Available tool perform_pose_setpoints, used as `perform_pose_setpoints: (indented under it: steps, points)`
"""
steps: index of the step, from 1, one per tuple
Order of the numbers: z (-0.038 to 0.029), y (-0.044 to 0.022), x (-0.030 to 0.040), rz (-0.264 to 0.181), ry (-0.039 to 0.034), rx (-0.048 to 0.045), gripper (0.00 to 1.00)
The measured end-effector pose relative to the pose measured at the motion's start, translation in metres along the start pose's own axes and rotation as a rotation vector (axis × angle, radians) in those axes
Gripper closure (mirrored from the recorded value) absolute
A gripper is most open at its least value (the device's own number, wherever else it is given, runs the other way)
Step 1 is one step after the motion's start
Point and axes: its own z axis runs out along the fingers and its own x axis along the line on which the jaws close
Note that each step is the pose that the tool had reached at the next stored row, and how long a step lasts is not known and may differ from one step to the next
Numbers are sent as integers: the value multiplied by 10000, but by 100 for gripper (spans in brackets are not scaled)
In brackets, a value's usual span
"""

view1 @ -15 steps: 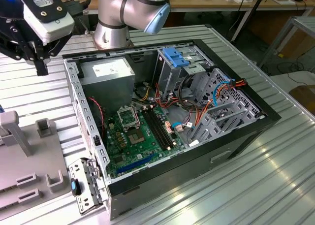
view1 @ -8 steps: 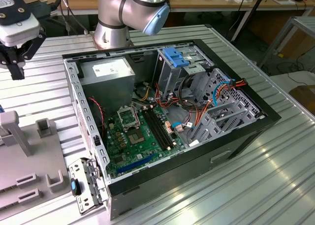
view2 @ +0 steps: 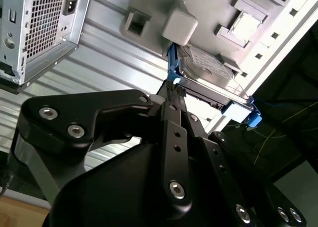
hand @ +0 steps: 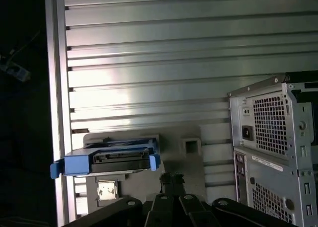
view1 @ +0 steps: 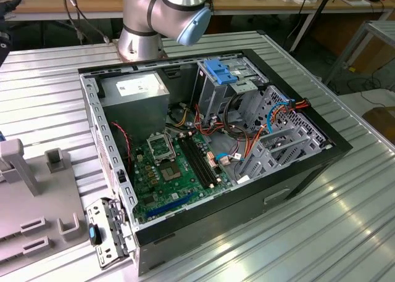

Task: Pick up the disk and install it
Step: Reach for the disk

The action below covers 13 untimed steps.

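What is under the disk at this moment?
In both wrist views the disk sits over a grey fixture plate that lies on the ribbed metal table. The disk covers the plate directly beneath it, so what supports it there cannot be seen.

The flat rectangular grey-metal hard drive [hand: 119,157], framed by a bright blue plastic carrier rail, is seen edge-on in the first wrist view. It sits on a pale grey holder plate [hand: 171,155] near the edge of the ribbed aluminium desk [hand: 174,63].
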Motion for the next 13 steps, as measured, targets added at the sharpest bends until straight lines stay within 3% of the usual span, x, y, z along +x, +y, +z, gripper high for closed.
perform_pose_setpoints:
  steps: [2, 6, 11, 13]
  points:
    - [3, 14, 133, 10, -1, 0, 89]
    - [4, 19, 272, 16, -1, 1, 89]
    - [7, 45, 588, 38, -2, 0, 89]
    - [8, 52, 651, 43, -1, 1, 89]
